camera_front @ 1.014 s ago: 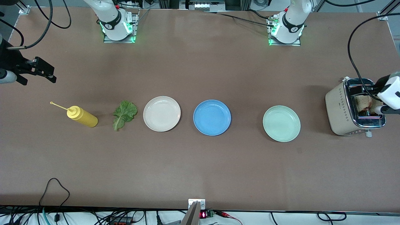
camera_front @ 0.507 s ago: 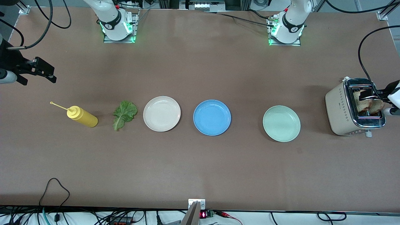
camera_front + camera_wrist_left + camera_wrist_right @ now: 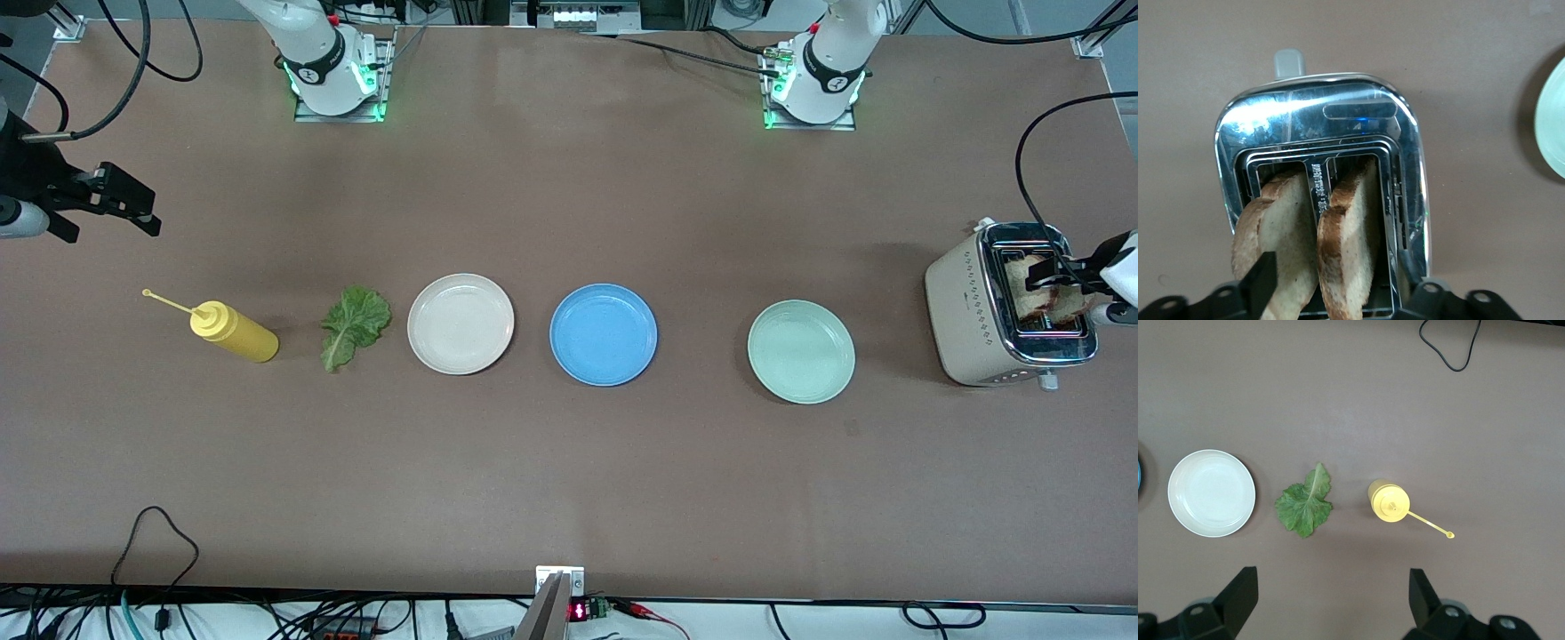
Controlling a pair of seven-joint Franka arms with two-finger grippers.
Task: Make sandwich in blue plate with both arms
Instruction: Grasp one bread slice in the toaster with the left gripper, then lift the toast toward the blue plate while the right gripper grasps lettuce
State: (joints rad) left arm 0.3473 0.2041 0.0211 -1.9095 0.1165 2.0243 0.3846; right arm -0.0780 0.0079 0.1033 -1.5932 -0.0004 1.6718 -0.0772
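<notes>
Jaws: left gripper [image 3: 1058, 277] astride a bread slice [image 3: 1275, 250] in the toaster [image 3: 969, 307], closing; right gripper [image 3: 1331, 600] spread, waiting.
Bread: likely light, crumbly; pinch its faces.

Bottle [image 3: 233, 332], lettuce [image 3: 355, 325], three plates [image 3: 603, 334] in one row | toaster [image 3: 969, 311] at left arm's end, two bread slices [image 3: 1341, 250] in its slots | lettuce between bottle and plates
</notes>
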